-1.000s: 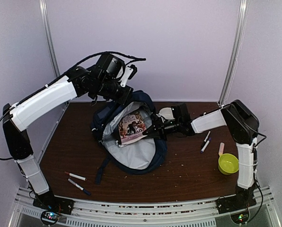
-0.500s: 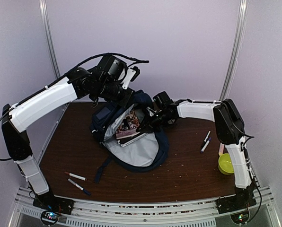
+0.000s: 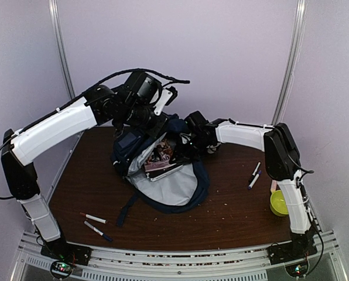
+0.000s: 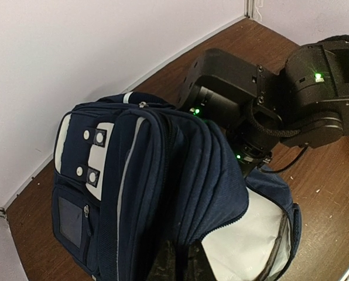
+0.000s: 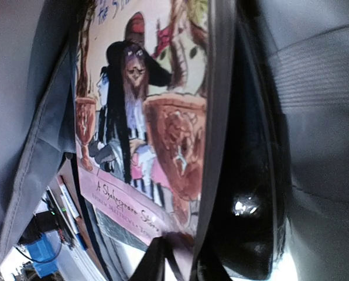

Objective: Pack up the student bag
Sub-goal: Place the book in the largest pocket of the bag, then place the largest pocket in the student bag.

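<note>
The navy-blue student bag lies open at the middle back of the table, its pale grey lining showing. My left gripper is shut on the bag's upper flap and holds it up; in the left wrist view the fingers pinch the navy fabric. My right gripper is inside the bag's mouth, opening on an illustrated book. In the right wrist view the book's cover stands on edge between the lining walls, with the gripper opening at its lower edge.
Two markers lie at the front left. Two more markers lie to the right of the bag. A yellow-green bowl and a pink item sit near the right edge, by the right arm's base.
My right gripper has moved left and deeper into the bag with the book, which now stands more on edge. My left gripper has held the flap at about the same height.
</note>
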You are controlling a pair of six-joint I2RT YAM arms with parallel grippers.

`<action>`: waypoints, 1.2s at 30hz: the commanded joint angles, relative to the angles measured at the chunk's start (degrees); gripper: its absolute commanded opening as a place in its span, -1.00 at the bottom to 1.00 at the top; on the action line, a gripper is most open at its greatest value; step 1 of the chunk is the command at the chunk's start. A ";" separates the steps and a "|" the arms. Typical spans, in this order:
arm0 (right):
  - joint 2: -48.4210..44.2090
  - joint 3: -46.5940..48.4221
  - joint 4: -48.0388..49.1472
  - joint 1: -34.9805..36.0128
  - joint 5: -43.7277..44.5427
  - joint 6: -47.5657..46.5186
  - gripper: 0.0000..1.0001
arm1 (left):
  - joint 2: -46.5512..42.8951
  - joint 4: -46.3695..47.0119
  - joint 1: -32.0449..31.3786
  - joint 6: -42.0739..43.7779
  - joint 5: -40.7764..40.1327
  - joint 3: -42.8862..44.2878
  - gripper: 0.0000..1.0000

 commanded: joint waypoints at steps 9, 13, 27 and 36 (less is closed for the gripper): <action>-11.26 -14.96 2.56 -3.42 -0.39 -0.28 -0.27 | -2.60 6.98 -2.05 1.37 -2.30 -2.98 -1.00; -17.16 -21.06 3.91 -4.81 -3.20 -1.29 -0.20 | -2.69 8.45 -2.05 0.78 -1.96 -5.03 -1.00; -37.54 -38.57 9.87 -19.89 -15.16 -12.54 -0.18 | 2.66 19.16 -2.05 -1.84 9.33 -12.37 -1.00; -41.64 -34.22 -8.22 -21.17 -11.18 -40.45 -0.36 | 9.43 23.13 -2.22 -0.88 12.64 -14.80 -1.00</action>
